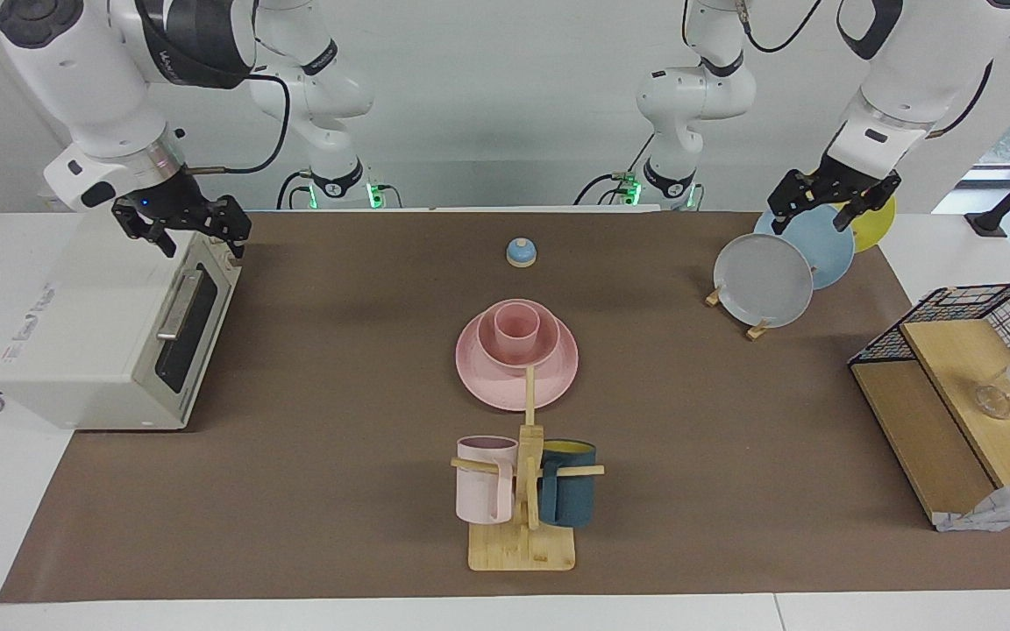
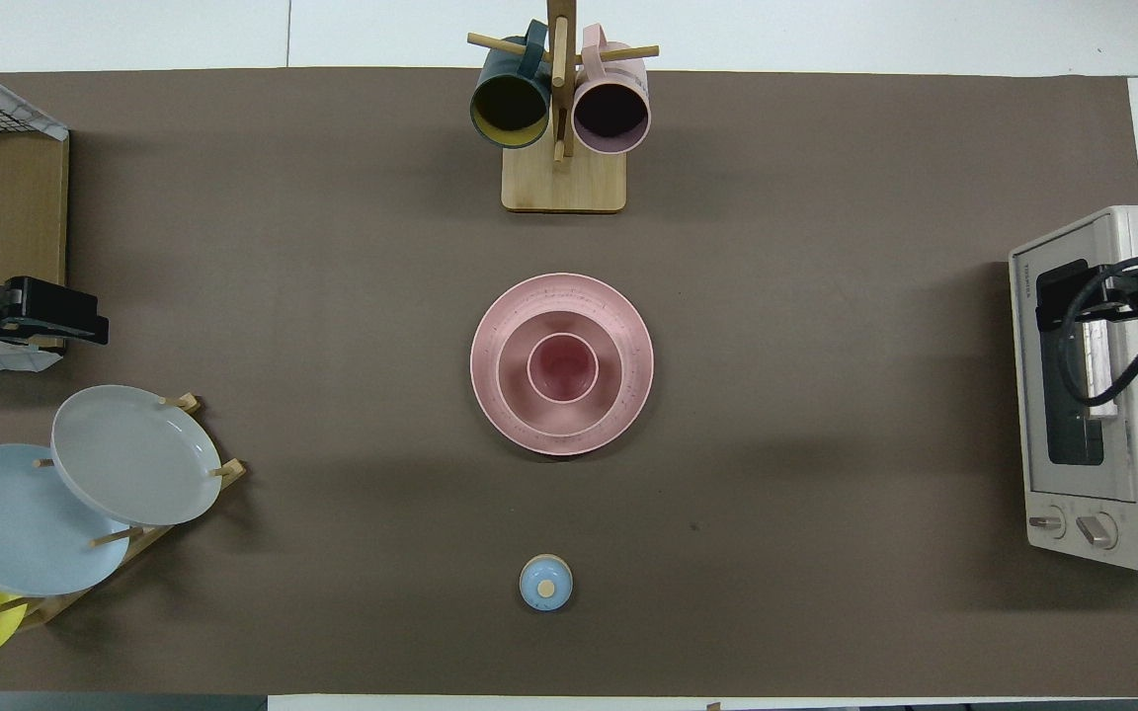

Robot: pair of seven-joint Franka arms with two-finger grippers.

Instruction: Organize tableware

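Pink cup (image 1: 516, 327) sits in bowl (image 1: 518, 345) on plate (image 1: 487, 379), near mug rack (image 1: 522, 543). My left gripper (image 1: 834, 200) and right gripper (image 1: 185, 230) hang open.

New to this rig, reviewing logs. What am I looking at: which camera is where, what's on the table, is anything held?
Two white robot arms, each ending in two-finger jaws. One picture looks across the table at the robots; the other looks down from above their end.

Mid-table, a pink cup sits in a pink bowl on a pink plate. Around them: a mug rack, a small bell, a rack of upright plates, a toaster oven and a wire shelf.

The left gripper hangs near the upright plates, the right gripper over the oven. Both are open and empty.
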